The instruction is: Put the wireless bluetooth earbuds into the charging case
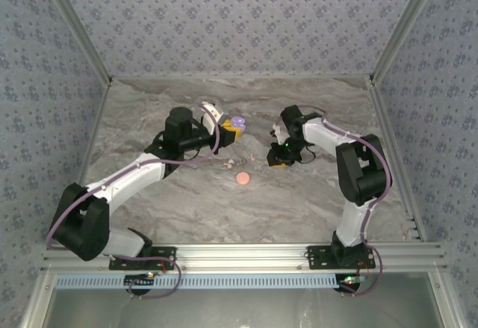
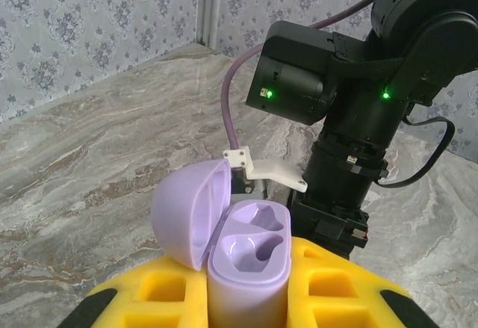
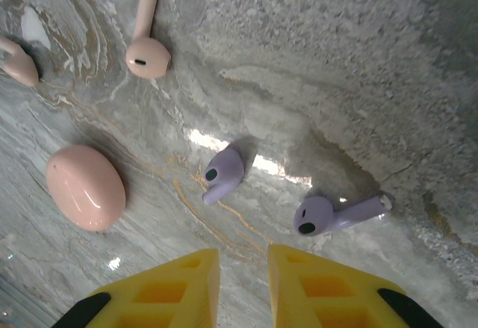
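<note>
Here 2 lilac buds point(image 3: 222, 172), 2 pink point(image 3: 146, 51)

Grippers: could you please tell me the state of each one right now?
Left gripper: shut on the lilac charging case, lid open.
Right gripper: open a little, holding nothing.

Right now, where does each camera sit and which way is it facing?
Top: above, behind the bases, looking down at the table; both arms show.
Left wrist: looks across at the right arm; left gripper clamps the open lilac case.
Right wrist: looks down; right gripper above lilac earbuds.
Shared: pink case, top and right wrist.
</note>
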